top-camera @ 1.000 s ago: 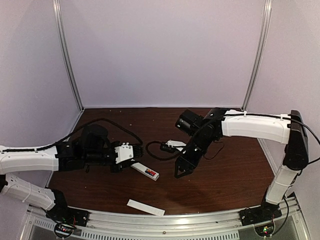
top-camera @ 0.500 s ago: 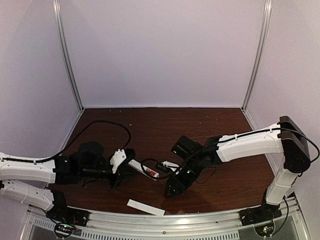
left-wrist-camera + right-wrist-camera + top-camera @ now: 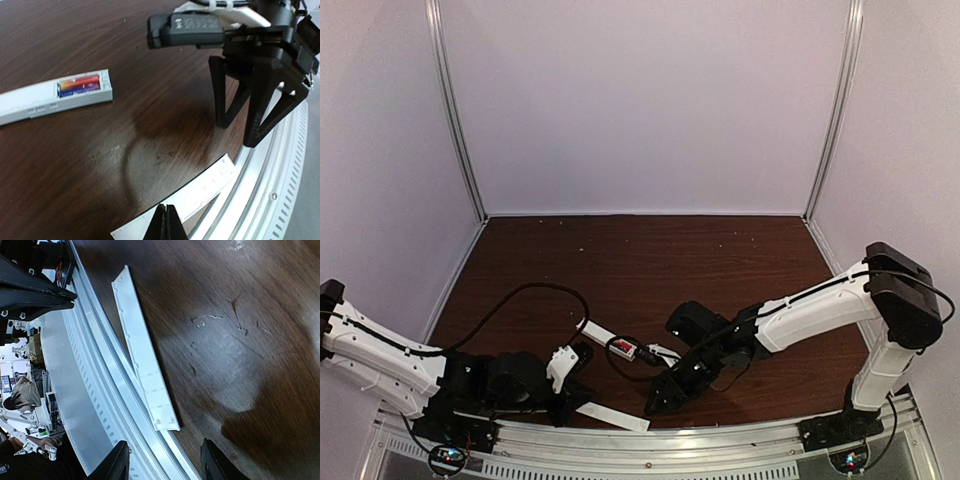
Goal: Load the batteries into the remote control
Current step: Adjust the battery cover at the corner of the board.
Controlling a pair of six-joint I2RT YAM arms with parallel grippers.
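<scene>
Left claw: my left claw (image 3: 165, 220) is pressed tight together with nothing pinched in it. The two tips just meet in a point.
Left claw's spot: down low at the near edge of the table (image 3: 650, 260), over the white cover strip (image 3: 200, 192) and right by the metal rail (image 3: 720, 440). I honestly can't tell if the tips touch the strip.
Right claw: my right claw (image 3: 164, 442) is spread, fingers apart, and it's empty. There's only wood and rail showing in the gap.
Right claw's spot: tips pointing down close to the table, near one end of the cover strip. From its own camera, that end of the strip sits just ahead of the gap. Can't say whether it's touching or not.
Remote control: the white remote control (image 3: 55, 97) lies flat on the table, slot side up. It's between my two arms and a bit farther back than both claws. Neither claw is on it.
Batteries: both batteries (image 3: 79, 85) are sitting in the slot near one end of the remote. The red-orange one and the blue-purple one are snug against each other.
Cover strip: off the remote, lying flat by itself along the front edge beside the rail, apart from the remote.
</scene>
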